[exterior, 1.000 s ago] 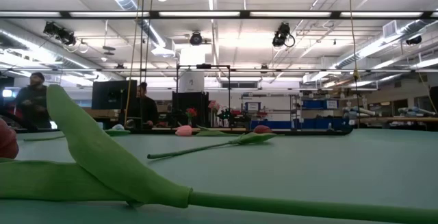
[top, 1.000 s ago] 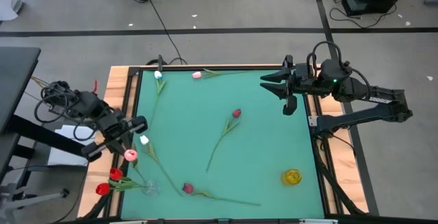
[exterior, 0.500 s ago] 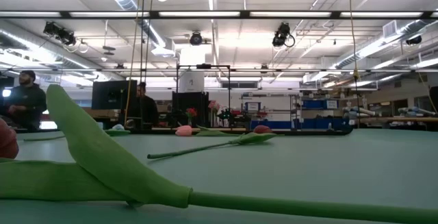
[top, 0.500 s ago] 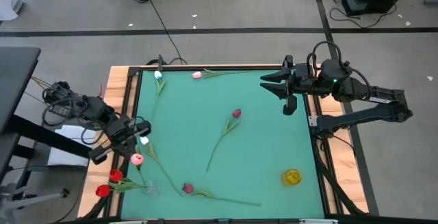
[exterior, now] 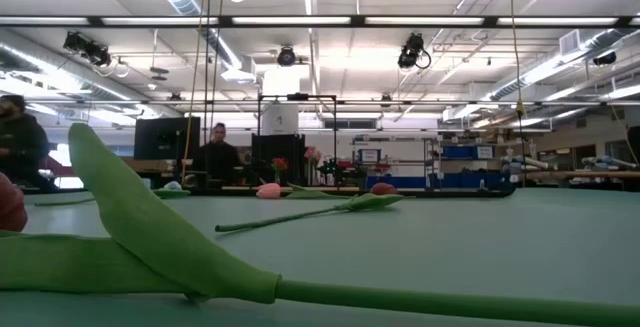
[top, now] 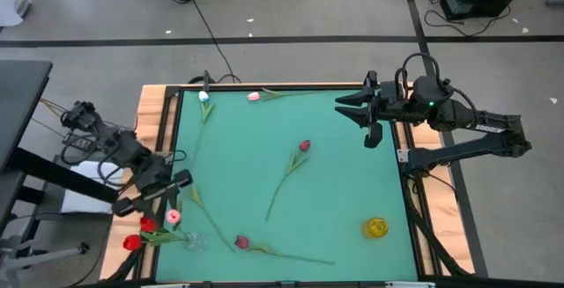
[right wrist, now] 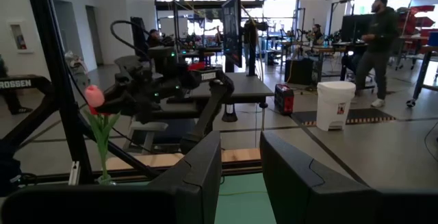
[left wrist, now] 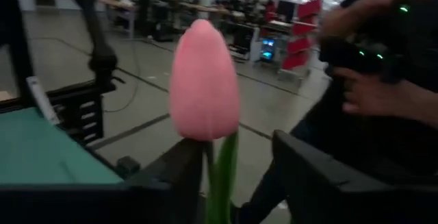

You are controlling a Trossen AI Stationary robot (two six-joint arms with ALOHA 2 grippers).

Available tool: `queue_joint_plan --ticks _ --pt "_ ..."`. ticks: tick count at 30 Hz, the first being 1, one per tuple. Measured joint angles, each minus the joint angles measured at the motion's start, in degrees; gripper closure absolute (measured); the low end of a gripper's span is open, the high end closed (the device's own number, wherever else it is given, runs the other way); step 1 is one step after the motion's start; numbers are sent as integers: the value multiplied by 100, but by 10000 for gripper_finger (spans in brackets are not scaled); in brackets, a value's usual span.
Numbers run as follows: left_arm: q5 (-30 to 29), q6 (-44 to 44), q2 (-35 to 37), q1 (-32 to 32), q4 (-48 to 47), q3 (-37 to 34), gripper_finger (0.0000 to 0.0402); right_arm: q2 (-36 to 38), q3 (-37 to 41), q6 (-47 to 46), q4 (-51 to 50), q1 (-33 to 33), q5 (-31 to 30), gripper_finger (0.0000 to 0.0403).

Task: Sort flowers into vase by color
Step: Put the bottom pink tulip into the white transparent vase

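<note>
Pink tulip (left wrist: 204,80) let go upright between opening left gripper (top: 167,202) fingers, in clear vase (top: 193,240) with red tulips (top: 141,232) at table's near-left corner. Left gripper best backed away slowly. Right gripper (top: 350,108) parked, fingers parted, empty

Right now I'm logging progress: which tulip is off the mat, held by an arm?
None is held: the pink tulip is let go in the vase with the red ones; others lie flat.

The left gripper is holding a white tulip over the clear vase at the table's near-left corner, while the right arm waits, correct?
Not quite: the tulip between the left gripper's opening fingers is pink, not white, as the left wrist view shows. It is let go in the clear vase, and the right gripper waits at the far right.
</note>
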State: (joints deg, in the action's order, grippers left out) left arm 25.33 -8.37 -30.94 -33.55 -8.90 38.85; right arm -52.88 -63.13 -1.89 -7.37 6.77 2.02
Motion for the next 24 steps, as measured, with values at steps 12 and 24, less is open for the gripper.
queue_joint_plan --ticks 12,24 --pt "-18 183 -245 -189 -1695 870 54 0 0 0 1 0 1 291" --pt "87 -349 -793 -180 -3442 1412 49 0 0 0 2 1 1 291"
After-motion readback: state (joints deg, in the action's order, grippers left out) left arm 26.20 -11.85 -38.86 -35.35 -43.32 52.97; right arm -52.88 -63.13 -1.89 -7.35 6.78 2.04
